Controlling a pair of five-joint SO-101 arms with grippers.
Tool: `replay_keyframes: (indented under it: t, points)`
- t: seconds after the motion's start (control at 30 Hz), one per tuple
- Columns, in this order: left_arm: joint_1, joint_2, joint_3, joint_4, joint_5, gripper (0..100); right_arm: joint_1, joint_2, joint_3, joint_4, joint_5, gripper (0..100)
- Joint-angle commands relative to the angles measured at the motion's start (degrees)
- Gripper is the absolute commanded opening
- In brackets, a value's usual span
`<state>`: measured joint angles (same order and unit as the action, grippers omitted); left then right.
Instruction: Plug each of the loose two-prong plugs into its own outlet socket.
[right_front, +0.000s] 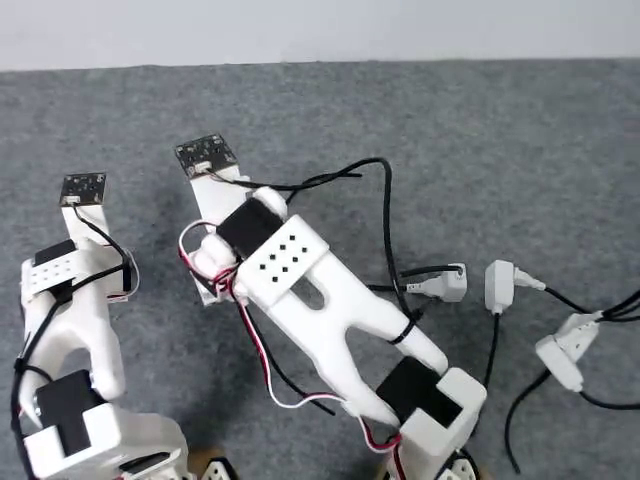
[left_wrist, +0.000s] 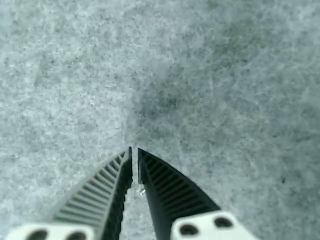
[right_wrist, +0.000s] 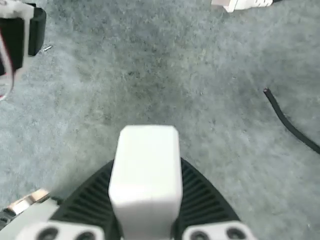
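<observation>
Three white moulded connector bodies (right_front: 499, 285) lie on the grey carpet (right_front: 480, 130) at the right of the high view. Each is on a thin black cord (right_front: 494, 352). Two sit near each other, and the third lies apart, closer to the edge. At this range it cannot be resolved which are plugs and which are sockets.

The carpet is a short, felt-like pile with a mottled surface.

The right arm (right_front: 340, 310) is white plastic with a perforated cover plate. It extends diagonally across the middle of the table. The right gripper (right_wrist: 146, 175) clamps a smooth white block (right_wrist: 145, 145) between its black ribbed fingers (right_wrist: 200, 197). The block is rectangular with rounded corners, and it stands upright above the carpet.

The left arm (right_front: 70, 330) stands at the left, well apart from the connectors. The fingers (left_wrist: 112, 185) of the left gripper (left_wrist: 134, 150) are black, wedge-shaped and ridged. They are closed tip to tip with nothing between them, just above bare carpet.
</observation>
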<state>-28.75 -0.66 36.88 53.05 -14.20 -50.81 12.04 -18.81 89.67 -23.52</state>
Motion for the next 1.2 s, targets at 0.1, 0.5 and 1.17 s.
replay_keyframes:
  t: [0.1, 0.5, 1.17]
  points:
    - [0.3, -0.4, -2.3, 0.5, -0.8, 1, 4.3, 5.1, 13.6, -19.4, -0.7, 1.1]
    - [0.3, -0.4, -2.2, 0.6, -0.8, 1, 14.6, 14.1, 15.7, -26.7, 11.6, 21.7]
    - [0.3, -0.4, -2.2, 1.2, -2.4, 1, 17.7, 14.5, -5.2, -11.1, 16.9, 16.4]
